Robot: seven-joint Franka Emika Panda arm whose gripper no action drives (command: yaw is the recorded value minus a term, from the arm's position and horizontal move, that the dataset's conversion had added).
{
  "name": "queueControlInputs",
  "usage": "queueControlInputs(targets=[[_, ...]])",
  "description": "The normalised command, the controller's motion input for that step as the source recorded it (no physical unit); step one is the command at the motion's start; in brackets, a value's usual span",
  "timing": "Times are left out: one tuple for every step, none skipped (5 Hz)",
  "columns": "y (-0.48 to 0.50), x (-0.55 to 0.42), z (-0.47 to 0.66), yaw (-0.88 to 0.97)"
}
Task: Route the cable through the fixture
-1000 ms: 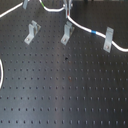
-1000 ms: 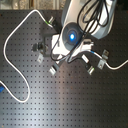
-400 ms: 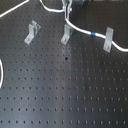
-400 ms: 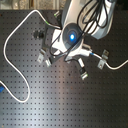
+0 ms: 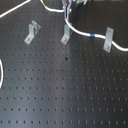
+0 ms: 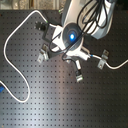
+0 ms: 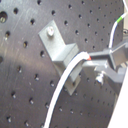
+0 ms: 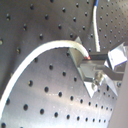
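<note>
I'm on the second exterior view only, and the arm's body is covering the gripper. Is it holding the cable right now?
Observer: Yes. In both wrist views the gripper is shut on the white cable.
Operator: Is there a bracket near it?
Observer: In the first wrist view the cable crosses in front of a metal bracket, close to the fingertips. I cannot tell if it sits in the slot.
Operator: Where's the blue band?
Observer: In the first exterior view the blue band sits on the cable beside the right bracket, on the first exterior view's left of it.
</note>
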Motion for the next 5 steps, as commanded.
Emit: queueControlInputs(targets=[[0.276, -0.331, -0.03, 0.45], [0.008, -0.044, 0.00, 0.00], [-0.044, -0.104, 0.12, 0.00], [0.118, -0.171, 0.32, 0.07], [0.019, -0.040, 0.12, 0.00]])
